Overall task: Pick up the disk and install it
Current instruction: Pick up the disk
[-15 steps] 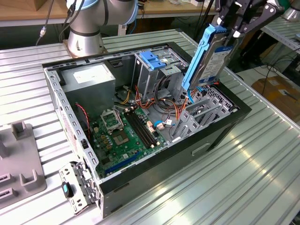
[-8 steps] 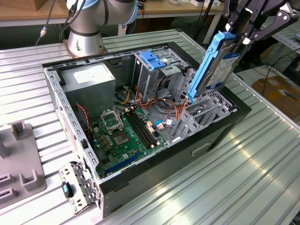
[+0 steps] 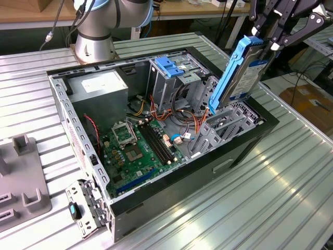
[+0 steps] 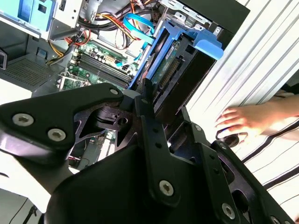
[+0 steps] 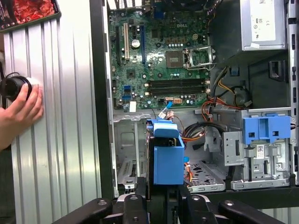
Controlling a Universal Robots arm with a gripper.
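Pincer (image 3: 265, 44) clamped on the hard disk's (image 3: 240, 75) upper end, holding it upright so its lower end meets the drive bay (image 3: 229, 125).

Gripper (image 3: 270, 41) pointing straight down, fingers (image 4: 150, 122) clamped on the disk (image 3: 240, 73) at its upper end; disk hangs upright just below the tips. Linkage bars (image 3: 307, 23) splay out behind tips. Arm base (image 3: 94, 39) well apart from gripper, opp. side.

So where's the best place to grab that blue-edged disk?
Probably the upper end of the disk, from above: it hangs upright on end, lower end down by the computer case, so the top is free. The end effector grips it there.
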